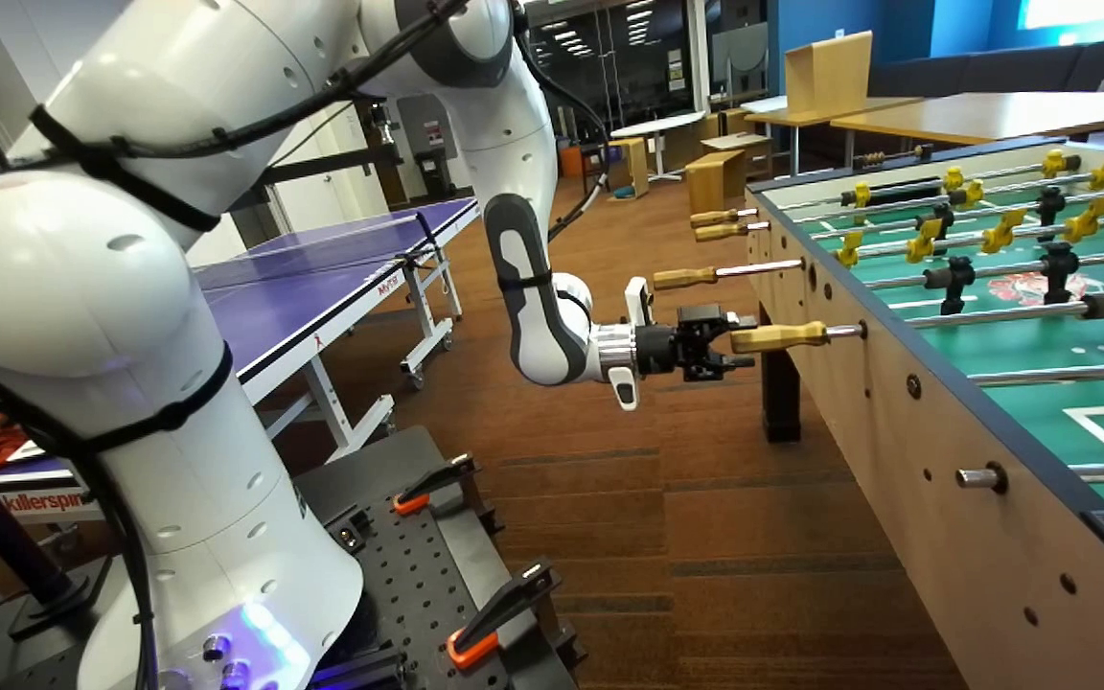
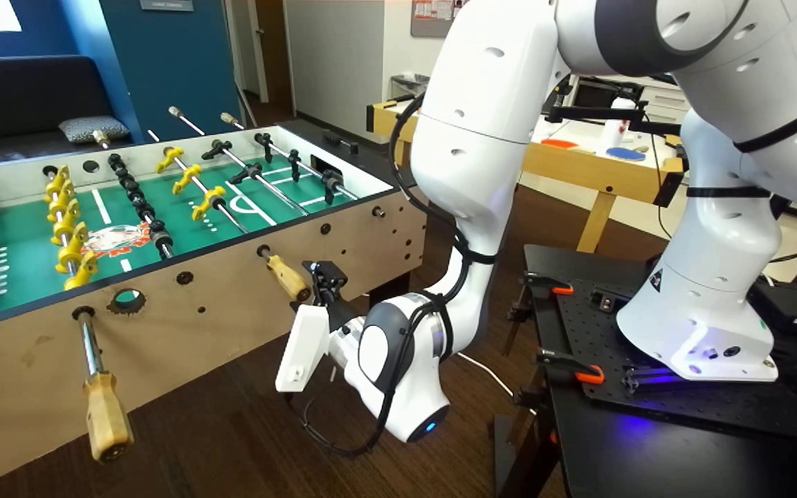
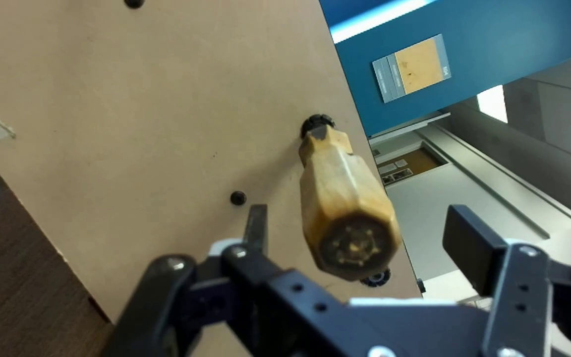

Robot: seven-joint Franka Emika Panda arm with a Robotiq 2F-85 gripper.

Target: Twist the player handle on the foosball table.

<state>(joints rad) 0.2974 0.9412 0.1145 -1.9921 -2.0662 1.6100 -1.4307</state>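
A yellow-brown wooden player handle [image 1: 782,337] sits on a metal rod that comes out of the side of the foosball table [image 1: 935,450]. The handle [image 2: 288,278] shows in both exterior views. In the wrist view the same handle [image 3: 342,188] points its dark round end at the camera. My gripper [image 1: 742,342] is at the handle's free end, in line with it. In the wrist view the gripper [image 3: 362,233] is open, with one finger on each side of the handle end. Gaps show on both sides, about equally wide. The handle's rod is mostly hidden in the wrist view.
More wooden handles stick out along the table side, one close to the gripper [image 1: 686,278] and two further along [image 2: 106,415]. A bare rod end [image 1: 978,477] protrudes nearby. A purple ping-pong table [image 1: 322,297] stands behind the arm. The arm's black base table [image 2: 564,429] carries clamps.
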